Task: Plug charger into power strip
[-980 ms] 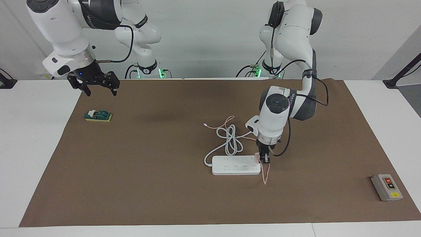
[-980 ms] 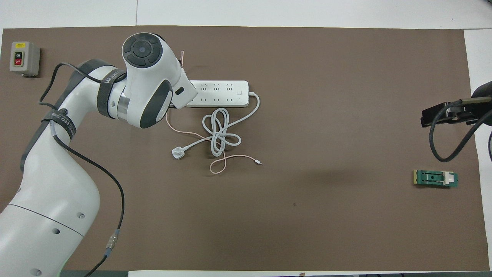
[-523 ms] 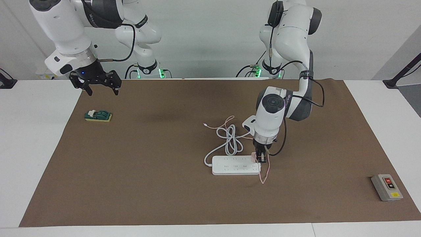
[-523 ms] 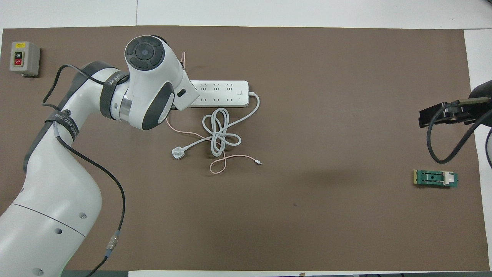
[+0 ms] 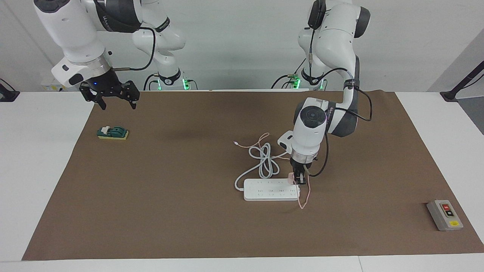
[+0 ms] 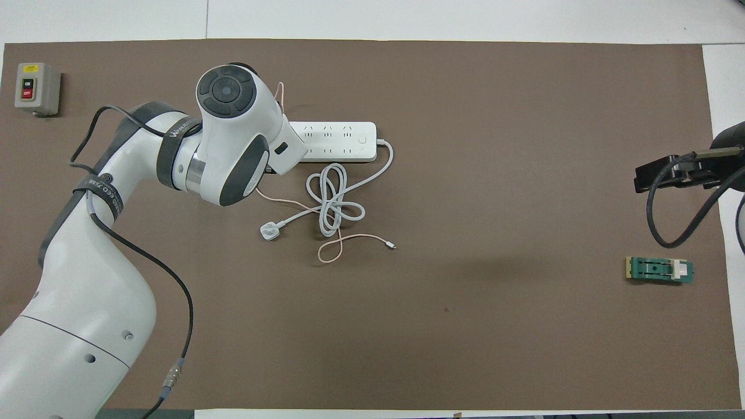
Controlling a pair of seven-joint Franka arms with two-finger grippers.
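While the left gripper (image 5: pixel 300 180) clamps the charger (image 5: pixel 291 178) just over the strip's (image 5: pixel 270 189) end sockets, prongs down for insertion, its pink cable (image 5: pixel 304 198) dangles below. Well away, the right gripper (image 5: pixel 114 99) waits spread wide.

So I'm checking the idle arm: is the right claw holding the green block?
No: the right claw hangs open and empty in the air, while the green block lies untouched on the brown mat below.

From overhead, the left arm's wrist hides the charger (image 5: pixel 290 178) and the power strip (image 6: pixel 343 141)'s nine-o'clock end — prongs unseen.
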